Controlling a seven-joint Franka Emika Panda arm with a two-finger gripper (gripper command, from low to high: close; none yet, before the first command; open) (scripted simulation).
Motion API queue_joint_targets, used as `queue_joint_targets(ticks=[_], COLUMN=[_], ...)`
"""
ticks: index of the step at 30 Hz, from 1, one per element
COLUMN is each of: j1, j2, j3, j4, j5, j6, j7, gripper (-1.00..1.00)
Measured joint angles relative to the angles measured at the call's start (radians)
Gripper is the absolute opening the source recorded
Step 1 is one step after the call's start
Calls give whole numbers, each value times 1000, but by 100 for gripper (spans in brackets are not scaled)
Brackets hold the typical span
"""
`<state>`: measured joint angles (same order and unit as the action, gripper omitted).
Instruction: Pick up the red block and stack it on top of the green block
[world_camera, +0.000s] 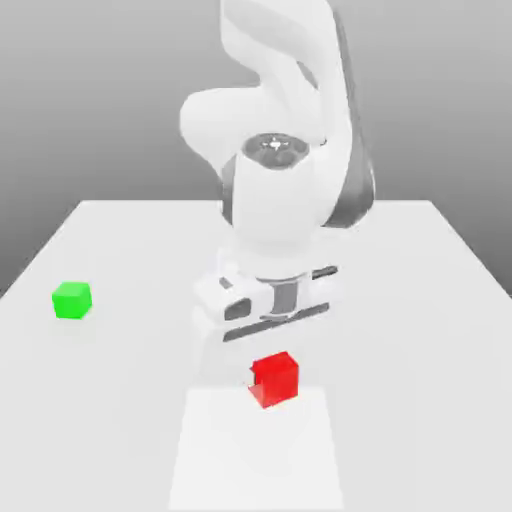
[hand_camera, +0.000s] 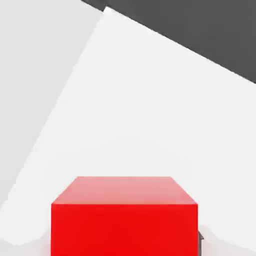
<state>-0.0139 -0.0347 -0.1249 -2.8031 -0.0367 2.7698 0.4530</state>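
Grey backdrop behind a white table (world_camera: 430, 300). Near the front edge, at the middle, the fingers (world_camera: 268, 372) are closed on the red block (world_camera: 275, 380). Well apart, toward the exterior view's left, the green block (world_camera: 72, 300) sits on the table.

A pale white surface (world_camera: 420, 300) spreads under the arm. The green block (world_camera: 72, 300) sits on it toward the exterior view's left, well apart from the red block (world_camera: 275, 379) near the front.
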Motion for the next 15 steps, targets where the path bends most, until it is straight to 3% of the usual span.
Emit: queue_joint_targets(ticks=[15], j1=[-459], j2=[-115], j3=[-257], j4=[-43], j5=[-131], j6=[-63], j7=[463], gripper=[-100])
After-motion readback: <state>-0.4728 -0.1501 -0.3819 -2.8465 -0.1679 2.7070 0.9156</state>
